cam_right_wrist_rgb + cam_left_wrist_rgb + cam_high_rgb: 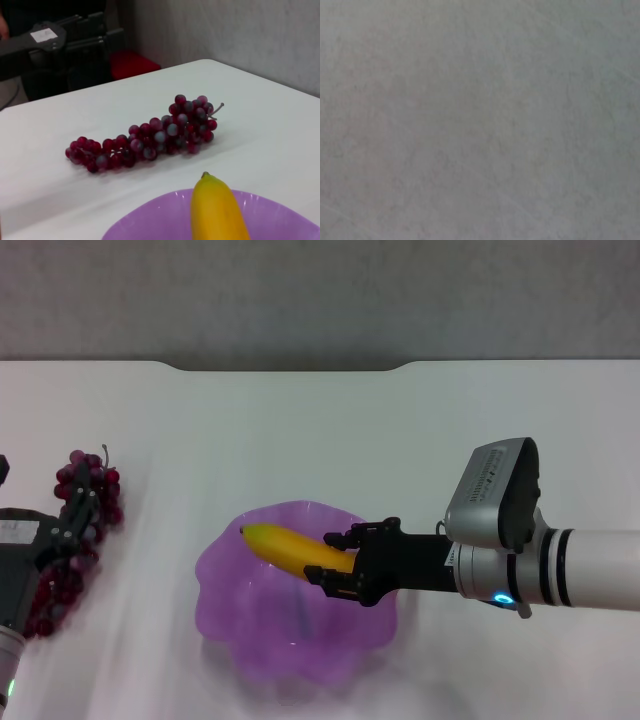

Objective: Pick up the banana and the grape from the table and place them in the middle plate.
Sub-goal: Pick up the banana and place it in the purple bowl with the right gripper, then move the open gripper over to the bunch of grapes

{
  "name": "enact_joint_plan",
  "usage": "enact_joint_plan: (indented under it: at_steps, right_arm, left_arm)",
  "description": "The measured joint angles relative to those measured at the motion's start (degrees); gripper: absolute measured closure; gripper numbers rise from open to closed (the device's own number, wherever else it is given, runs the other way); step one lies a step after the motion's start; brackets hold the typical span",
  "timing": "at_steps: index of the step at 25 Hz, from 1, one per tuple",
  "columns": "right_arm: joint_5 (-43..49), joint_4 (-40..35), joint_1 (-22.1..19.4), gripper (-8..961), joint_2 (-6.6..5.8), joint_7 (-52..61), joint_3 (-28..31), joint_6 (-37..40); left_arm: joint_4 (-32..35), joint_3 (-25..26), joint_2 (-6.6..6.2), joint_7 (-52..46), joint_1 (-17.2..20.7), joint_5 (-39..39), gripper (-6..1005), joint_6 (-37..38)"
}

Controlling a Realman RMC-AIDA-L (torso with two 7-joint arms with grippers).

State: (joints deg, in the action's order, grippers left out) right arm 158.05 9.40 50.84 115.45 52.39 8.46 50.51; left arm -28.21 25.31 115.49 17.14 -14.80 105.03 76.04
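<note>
The banana (290,548) is gripped by the closed right hand (335,567) just above the middle plate (225,585), so it could be tipped out if dropped crooked, while the grape (75,540) lies under the left hand (70,525), which is open and empty.

Banana (290,548): smooth, yellow, plastic-looking skin with a soft sheen.
Grape (145,136): small dark red-purple beads, some with a greyish matt bloom, others faintly glossy.
Middle plate (225,585): translucent purple plastic, smooth, wavy rim.
Table (320,430): plain white, smooth, lightly reflective around the plate.
Right gripper (335,562): matt black, hard-looking.
</note>
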Motion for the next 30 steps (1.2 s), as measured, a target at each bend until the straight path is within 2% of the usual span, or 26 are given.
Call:
enact_joint_plan:
  at_steps: [6,11,18,24,30]
  right_arm:
    - [0.0,1.4,0.1,398,0.03,-0.1,0.4,-3.8]
    - [-0.2,1.4,0.1,176,0.07,-0.1,0.5,-3.9]
    - [-0.3,0.5,1.3,119,-0.28,-0.6,3.3,-3.9]
    - [-0.5,-2.8,1.3,126,-0.64,-6.0,10.5,0.0]
    - [-0.5,-8.2,-0.2,144,-0.75,-6.4,17.6,4.6]
  left_arm:
    - [0.0,0.0,0.0,0.0,0.0,0.0,129,0.0]
    - [0.0,0.0,0.0,0.0,0.0,0.1,130,0.1]
    - [1.1,0.0,0.32,-0.2,0.0,0.1,130,0.1]
    - [1.4,0.0,0.49,-0.4,0.1,0.1,130,0.1]
    - [1.4,0.0,0.52,-0.5,0.3,0.1,130,-0.2]
